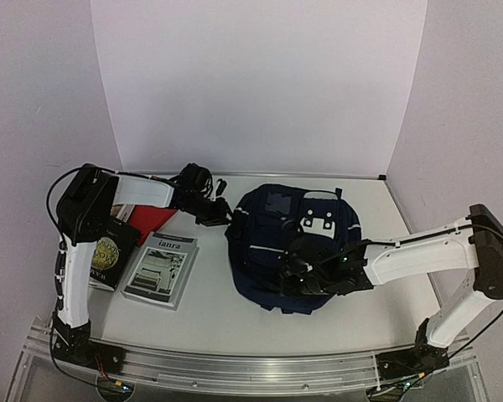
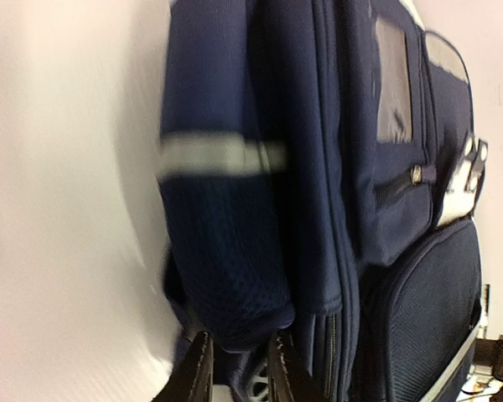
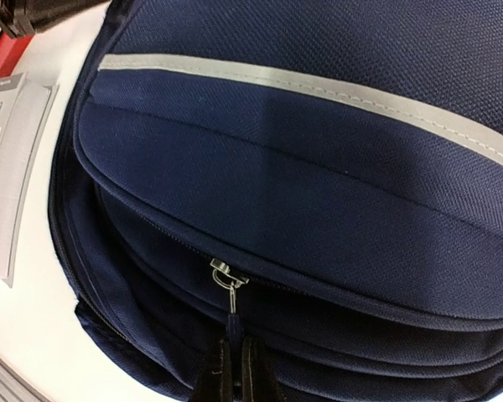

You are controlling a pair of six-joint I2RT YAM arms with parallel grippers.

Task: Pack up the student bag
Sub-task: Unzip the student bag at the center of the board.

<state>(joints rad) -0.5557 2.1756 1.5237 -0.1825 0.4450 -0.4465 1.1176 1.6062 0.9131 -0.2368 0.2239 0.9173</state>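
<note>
The student bag (image 1: 293,243), navy with grey stripes, lies flat in the middle of the table. My left gripper (image 1: 220,215) is at the bag's far left edge. In the left wrist view its narrowly parted jaws (image 2: 236,366) have the end of a navy mesh fold (image 2: 226,276) of the bag between their tips. My right gripper (image 1: 292,270) rests on the bag's near side. Seen from the right wrist, it (image 3: 233,364) is shut on the dark zip pull tab (image 3: 232,322) that hangs from a metal slider (image 3: 226,275). The zip looks closed.
Left of the bag lie a grey booklet (image 1: 161,268), a dark book with a gold emblem (image 1: 109,251) and a red item (image 1: 151,219) under the left arm. White walls stand behind and to both sides. A metal rail (image 1: 235,364) runs along the near edge.
</note>
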